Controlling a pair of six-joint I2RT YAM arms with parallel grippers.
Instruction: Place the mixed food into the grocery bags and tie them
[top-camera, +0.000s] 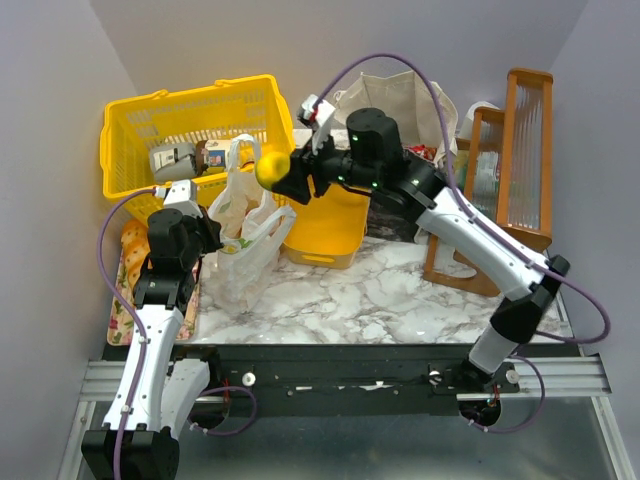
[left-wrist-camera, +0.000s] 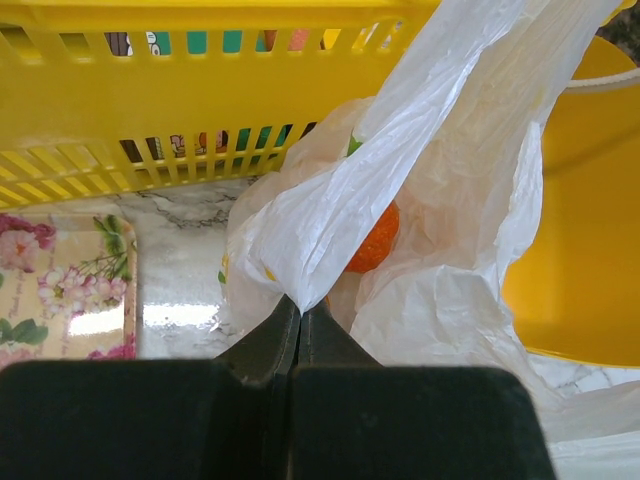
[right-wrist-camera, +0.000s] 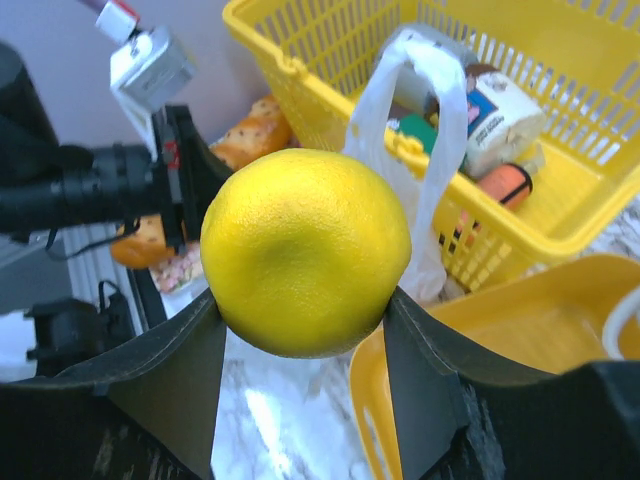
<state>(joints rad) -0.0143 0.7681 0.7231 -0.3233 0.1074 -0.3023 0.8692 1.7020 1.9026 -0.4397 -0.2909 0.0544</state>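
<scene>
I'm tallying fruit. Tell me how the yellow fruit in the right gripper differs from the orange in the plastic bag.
The yellow fruit is lemon-yellow, the orange deep orange. The yellow fruit is held in the air by the right gripper; the orange lies inside the white plastic bag. The yellow fruit shows nearly whole; the orange is half hidden by film. Both look round.

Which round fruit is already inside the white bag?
The orange one, sitting inside the plastic bag; the yellow fruit is held aloft in the right gripper.
</scene>
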